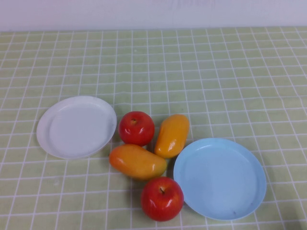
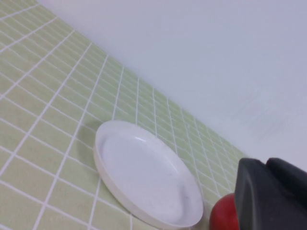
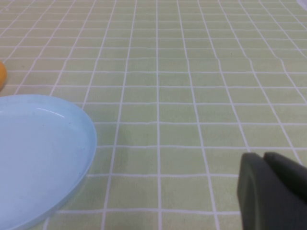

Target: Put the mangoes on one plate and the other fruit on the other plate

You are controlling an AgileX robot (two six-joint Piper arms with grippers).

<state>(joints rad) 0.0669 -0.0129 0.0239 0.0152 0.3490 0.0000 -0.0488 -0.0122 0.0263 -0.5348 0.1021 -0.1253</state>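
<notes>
Two mangoes lie mid-table, one [image 1: 171, 135] nearly upright in the view, the other [image 1: 138, 161] across it. One red apple [image 1: 136, 128] sits between them and the empty white plate [image 1: 76, 126]. The second apple [image 1: 162, 198] rests beside the empty light blue plate [image 1: 219, 179]. Neither arm shows in the high view. My left gripper [image 2: 266, 163] is shut and empty, hanging short of the white plate [image 2: 144, 175] with an apple [image 2: 223, 215] partly behind it. My right gripper [image 3: 263, 155] is shut and empty, beside the blue plate [image 3: 38, 153]; a mango edge [image 3: 2, 75] peeks in.
A green checked cloth [image 1: 216, 72] covers the table up to a white wall [image 1: 153, 12] at the back. The fruit cluster sits tight between the two plates, with the mangoes touching each other.
</notes>
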